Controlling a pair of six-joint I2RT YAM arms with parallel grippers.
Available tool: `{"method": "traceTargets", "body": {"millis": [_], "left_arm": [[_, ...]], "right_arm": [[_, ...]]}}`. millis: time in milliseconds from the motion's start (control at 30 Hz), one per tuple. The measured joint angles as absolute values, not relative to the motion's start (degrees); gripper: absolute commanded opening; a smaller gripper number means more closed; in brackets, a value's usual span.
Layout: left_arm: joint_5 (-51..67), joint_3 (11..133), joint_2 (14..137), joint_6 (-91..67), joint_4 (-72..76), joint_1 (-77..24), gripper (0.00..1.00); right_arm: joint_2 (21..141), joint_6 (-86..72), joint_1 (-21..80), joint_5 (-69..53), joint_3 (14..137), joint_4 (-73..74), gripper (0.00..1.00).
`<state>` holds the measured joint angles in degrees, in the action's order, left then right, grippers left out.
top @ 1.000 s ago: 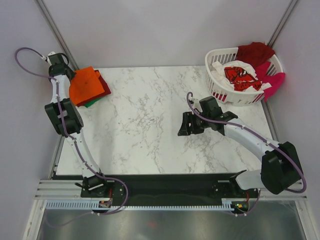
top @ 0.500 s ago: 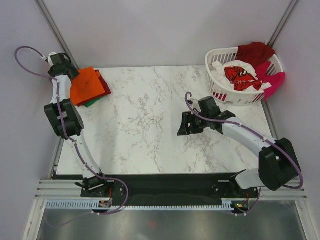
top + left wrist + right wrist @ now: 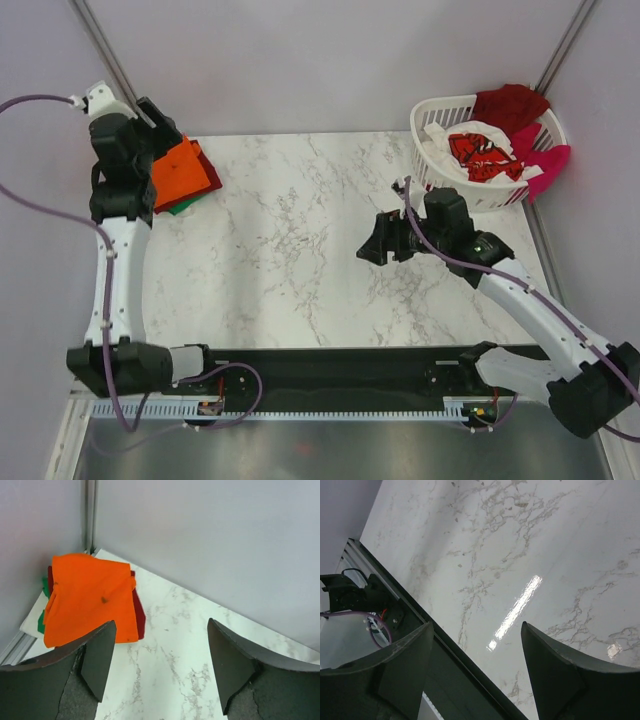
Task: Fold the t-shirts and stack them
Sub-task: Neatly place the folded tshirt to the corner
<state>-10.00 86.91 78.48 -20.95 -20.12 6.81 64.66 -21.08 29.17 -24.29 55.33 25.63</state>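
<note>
A folded stack of t-shirts lies in the table's far left corner: an orange one [image 3: 180,172] on top, a dark red one [image 3: 208,176] under it, and a green one [image 3: 178,208] at the bottom. The left wrist view shows the same orange [image 3: 87,597], dark red [image 3: 139,615] and green [image 3: 41,621] layers. My left gripper [image 3: 165,125] [image 3: 160,630] hangs open above the stack's far side, holding nothing. My right gripper [image 3: 372,243] [image 3: 477,630] is open over bare marble right of centre. Dark red [image 3: 510,103], white with red print [image 3: 480,150] and magenta [image 3: 548,165] t-shirts are heaped in the basket.
The white slatted basket [image 3: 437,178] stands at the far right corner, shirts spilling over its rim. A metal post [image 3: 90,515] and grey walls close in the left corner. The black base rail [image 3: 445,675] runs along the table's near edge.
My left gripper has opened and risen off the stack with its arm. My right gripper has opened wider and lifted slightly.
</note>
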Motion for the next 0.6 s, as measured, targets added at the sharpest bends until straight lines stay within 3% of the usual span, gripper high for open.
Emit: {"method": "traceTargets", "body": {"millis": [100,133,367,533,600], "left_arm": [[-4.51,79.13,66.96,-21.12,-17.32,6.96,0.81],[-2.85,76.99,64.18,-21.19,-16.73,7.03,0.81],[8.47,52.95,45.25,-19.9,-14.98,5.37,0.82],[7.03,35.09,26.06,-17.58,-13.32,4.78,0.87],[5.06,32.6,24.23,-16.64,-11.62,4.01,0.88]], "right_arm": [[60.25,-22.09,29.43,-24.25,54.78,25.17,0.86],[58.59,-22.72,29.47,-24.29,54.24,24.82,0.98],[48.66,-25.78,29.85,-25.63,49.69,22.76,0.98],[41.1,-27.33,29.89,-26.06,47.22,19.92,0.98],[39.05,-28.18,29.89,-26.22,46.11,18.57,0.98]]}}
